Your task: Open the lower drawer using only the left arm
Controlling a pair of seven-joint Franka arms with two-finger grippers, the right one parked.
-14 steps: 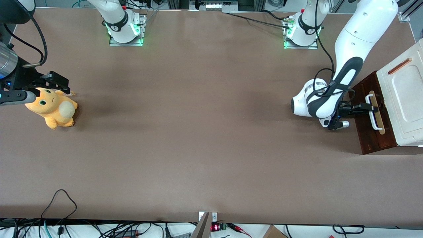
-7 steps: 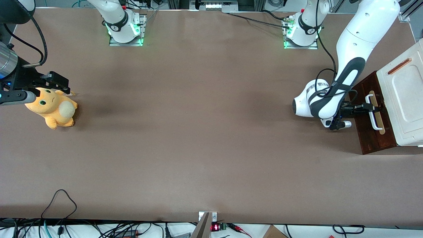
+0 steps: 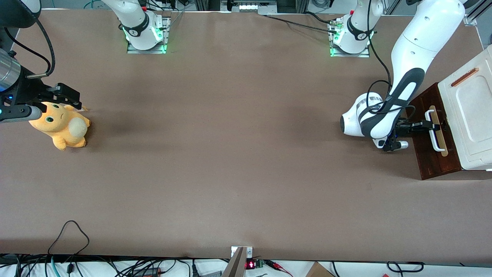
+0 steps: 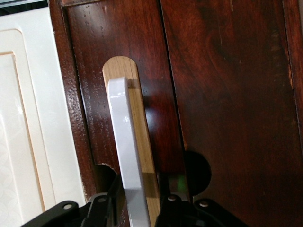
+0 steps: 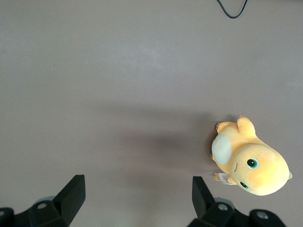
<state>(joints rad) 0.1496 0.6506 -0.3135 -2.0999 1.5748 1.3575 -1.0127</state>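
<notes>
The lower drawer (image 3: 426, 156) is a dark reddish-brown front at the working arm's end of the table, under the white cabinet top (image 3: 472, 111). Its white loop handle (image 3: 435, 135) sits on a pale wood strip. The white left arm (image 3: 407, 57) reaches down in front of the drawer. Its black gripper (image 3: 431, 125) is at the handle. In the left wrist view the gripper (image 4: 139, 201) is open, its fingers (image 4: 106, 205) straddling the white handle (image 4: 125, 137), one on each side, with a gap showing. The drawer front (image 4: 92, 85) looks closed.
An orange plush toy (image 3: 61, 125) lies toward the parked arm's end of the table, also in the right wrist view (image 5: 251, 163). The white cabinet top (image 4: 23, 118) borders the drawer front. Cables lie along the table edge nearest the front camera.
The left arm has barely moved, its gripper still at the handle. The drawer has not visibly moved.
</notes>
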